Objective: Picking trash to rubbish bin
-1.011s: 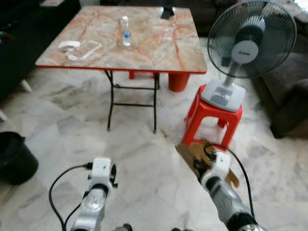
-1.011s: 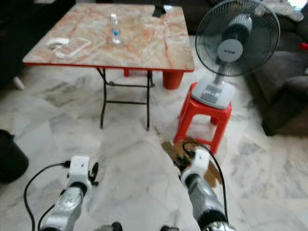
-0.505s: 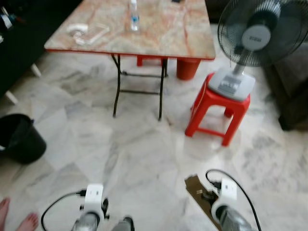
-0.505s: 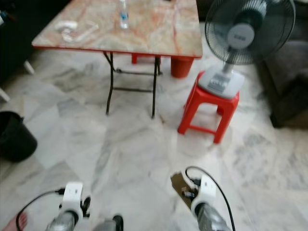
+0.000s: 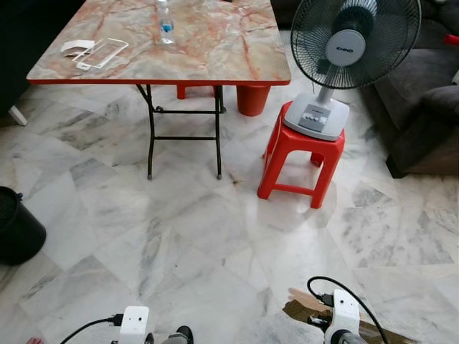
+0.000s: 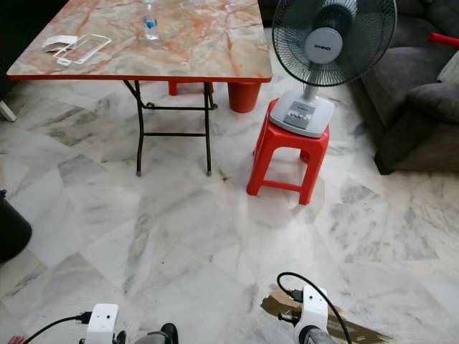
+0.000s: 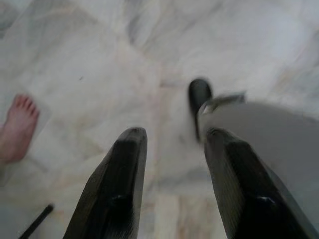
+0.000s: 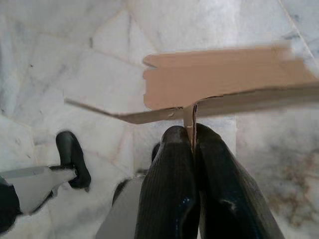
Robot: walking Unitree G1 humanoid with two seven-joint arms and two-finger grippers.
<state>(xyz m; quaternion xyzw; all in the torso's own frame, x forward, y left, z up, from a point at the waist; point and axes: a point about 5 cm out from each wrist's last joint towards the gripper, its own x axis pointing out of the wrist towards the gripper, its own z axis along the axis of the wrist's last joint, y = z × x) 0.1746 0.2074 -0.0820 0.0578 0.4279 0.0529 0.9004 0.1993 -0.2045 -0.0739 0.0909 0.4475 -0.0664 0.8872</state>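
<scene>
marble table [image 5: 215, 50], fan [image 5: 348, 43], red stool [image 5: 301, 154]

one folding table [image 5: 215, 50], one fan [image 5: 348, 43], two red stools [image 5: 300, 154], one bottle [image 5: 166, 14], one black bin [image 5: 14, 229], one cardboard piece [image 8: 219, 84]

The table [image 5: 215, 50] stands ahead of me, carrying a bottle [image 5: 166, 21] toward its near side. To its right, a fan [image 5: 344, 50] sits on a stool [image 5: 297, 161]. The rubbish bin [image 5: 14, 229] stands on the floor [image 5: 179, 236] at my far left.
</scene>
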